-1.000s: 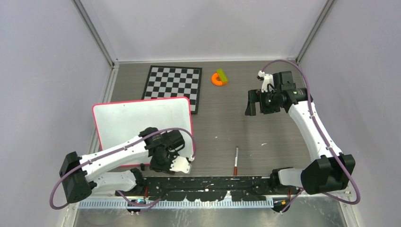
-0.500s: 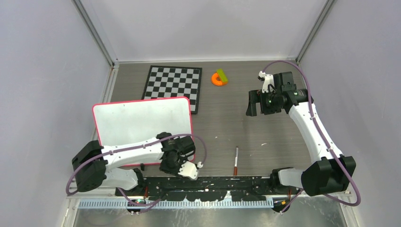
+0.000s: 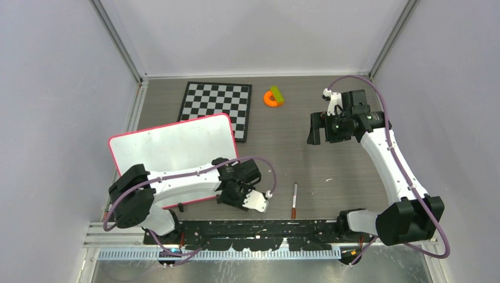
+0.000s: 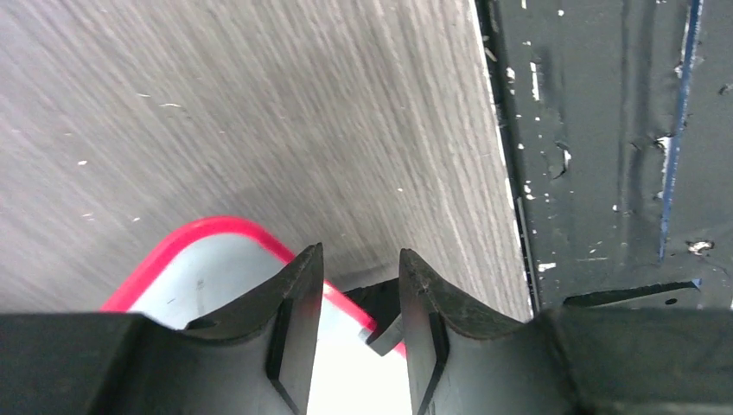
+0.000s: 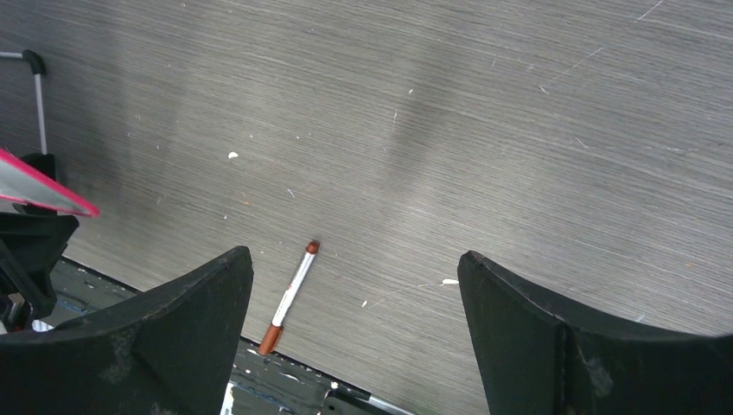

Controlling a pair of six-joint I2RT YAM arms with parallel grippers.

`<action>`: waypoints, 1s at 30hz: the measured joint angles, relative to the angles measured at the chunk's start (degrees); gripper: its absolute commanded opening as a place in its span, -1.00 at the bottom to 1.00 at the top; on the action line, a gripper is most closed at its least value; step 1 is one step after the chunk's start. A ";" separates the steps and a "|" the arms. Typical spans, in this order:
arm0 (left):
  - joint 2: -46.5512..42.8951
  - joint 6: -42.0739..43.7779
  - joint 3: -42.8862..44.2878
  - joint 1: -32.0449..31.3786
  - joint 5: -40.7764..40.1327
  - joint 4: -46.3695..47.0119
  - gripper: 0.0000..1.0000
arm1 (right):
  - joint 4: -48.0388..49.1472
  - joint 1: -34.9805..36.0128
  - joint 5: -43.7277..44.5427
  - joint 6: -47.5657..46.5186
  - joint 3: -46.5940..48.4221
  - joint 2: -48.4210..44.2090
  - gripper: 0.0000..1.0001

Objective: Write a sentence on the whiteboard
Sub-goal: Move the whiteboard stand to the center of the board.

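grey bench (image 3: 330, 153) carries the blank whiteboard (image 3: 171, 147), its far corner over the checkerboard (image 3: 215, 103). left gripper (image 4: 359, 259) is partly open at the board's near corner, likely repositioning it. right gripper (image 5: 354, 255) hangs spread wide; next comes grasping the marker (image 5: 290, 298), near-right of the checkerboard.

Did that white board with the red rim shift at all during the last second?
Yes. The whiteboard has swung counterclockwise in the top view: its far right corner has crept further over the checkerboard, while its far left corner has dropped away from it.

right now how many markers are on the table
1. The marker lies on the table near its front edge, between the two arm bases. Another may be hidden under the whiteboard.
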 measured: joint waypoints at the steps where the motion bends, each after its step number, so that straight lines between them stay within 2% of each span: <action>1: 0.33 0.09 0.55 0.00 -0.15 0.31 -0.14 | 0.02 -0.02 0.00 0.00 -0.02 -0.13 0.85; 5: 0.02 1.49 3.06 0.02 -0.42 -0.57 0.22 | 0.04 -0.02 0.02 0.00 -0.22 -0.98 0.85; 7: -1.25 3.37 3.85 -0.04 -0.46 -1.92 0.27 | 0.09 -0.02 0.00 0.00 -0.35 -1.22 0.85; 15: -11.72 16.02 1.14 -0.37 -1.07 -8.35 0.24 | 0.22 -0.02 -0.02 0.00 -0.57 -1.33 0.85; 30: -12.35 40.50 -9.20 -1.99 -3.02 -8.70 0.01 | 0.44 -0.02 0.55 -0.44 -0.57 -1.36 0.85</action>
